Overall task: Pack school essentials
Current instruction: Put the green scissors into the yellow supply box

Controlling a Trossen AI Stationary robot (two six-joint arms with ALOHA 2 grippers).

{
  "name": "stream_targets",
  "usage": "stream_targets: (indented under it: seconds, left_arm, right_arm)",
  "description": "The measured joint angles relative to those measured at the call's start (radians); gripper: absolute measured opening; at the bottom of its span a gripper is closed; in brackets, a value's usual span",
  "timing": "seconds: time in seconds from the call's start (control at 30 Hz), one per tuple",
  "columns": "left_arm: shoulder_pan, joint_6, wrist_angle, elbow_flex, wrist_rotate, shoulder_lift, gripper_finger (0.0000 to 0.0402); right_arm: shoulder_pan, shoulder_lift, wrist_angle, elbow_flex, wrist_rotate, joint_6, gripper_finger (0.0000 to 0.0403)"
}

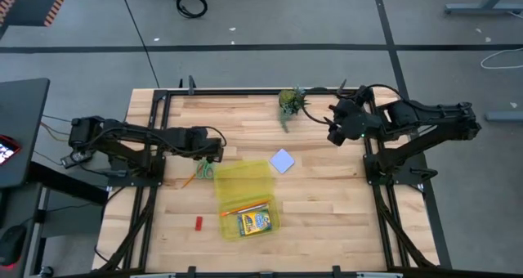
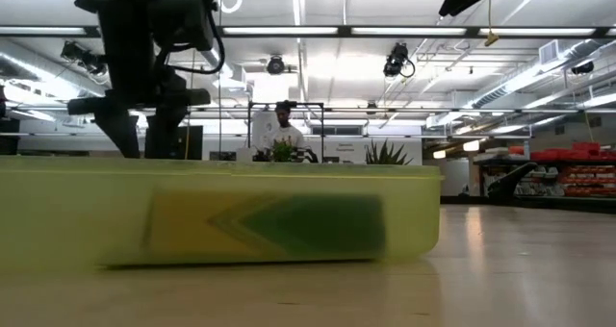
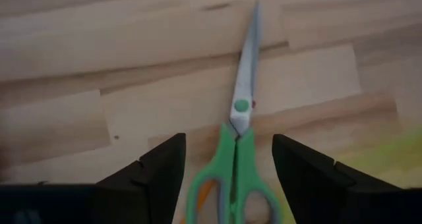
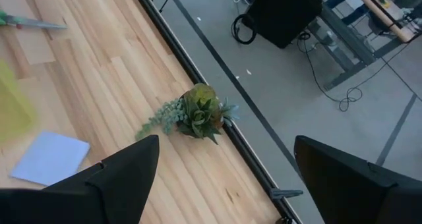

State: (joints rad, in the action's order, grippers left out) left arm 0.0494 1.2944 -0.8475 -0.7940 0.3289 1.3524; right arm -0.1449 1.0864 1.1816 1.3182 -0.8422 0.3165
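Green-handled scissors (image 3: 236,158) lie beside the yellow case (image 1: 243,196); left gripper (image 3: 227,165) spread astride them — we judge a straight descent best. Right gripper (image 4: 224,178) waits spread near the plant (image 4: 198,112).

1. I see my left arm reaching in from the left edge of the high view, stretched toward the frame's centre; the left gripper (image 1: 208,157) sits left of centre.
2. Its fingers (image 3: 158,171) stand spread apart.
3. My right arm folds at upper right; the right gripper (image 1: 333,123) waits there, fingers (image 4: 125,174) wide.
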Motion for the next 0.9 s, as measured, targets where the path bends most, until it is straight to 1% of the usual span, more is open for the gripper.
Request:
stream_targets:
  seconds: [0.07, 0.2, 0.5, 0.77, 0.9]
  left_arm:
    - [0.0, 0.003, -0.021, 0.0, 0.009, 0.016, 0.0229]
    - [-0.003, -0.001, -0.011, 0.0, 0.011, 0.065, 0.0222]
    - [-0.021, -0.008, 0.06, 0.0, 0.008, 0.16, 0.0204]
    - [-0.021, -0.024, 0.093, 0.0, -0.033, 0.213, 0.0191]
    - [-0.022, -0.031, 0.1, 0.0, -0.037, 0.23, 0.019]
  right_arm:
    - [0.001, -0.002, -0.002, 0.0, 0.0, 0.002, 0.0359]
    - [0.001, -0.001, -0.003, 0.0, 0.001, 0.002, 0.0359]
    - [0.001, -0.001, -0.003, 0.0, 0.002, 0.001, 0.0359]
    - [0.001, -0.001, -0.003, 0.0, 0.002, -0.007, 0.0359]
    - [0.001, -0.001, -0.003, 0.0, 0.002, -0.006, 0.0359]
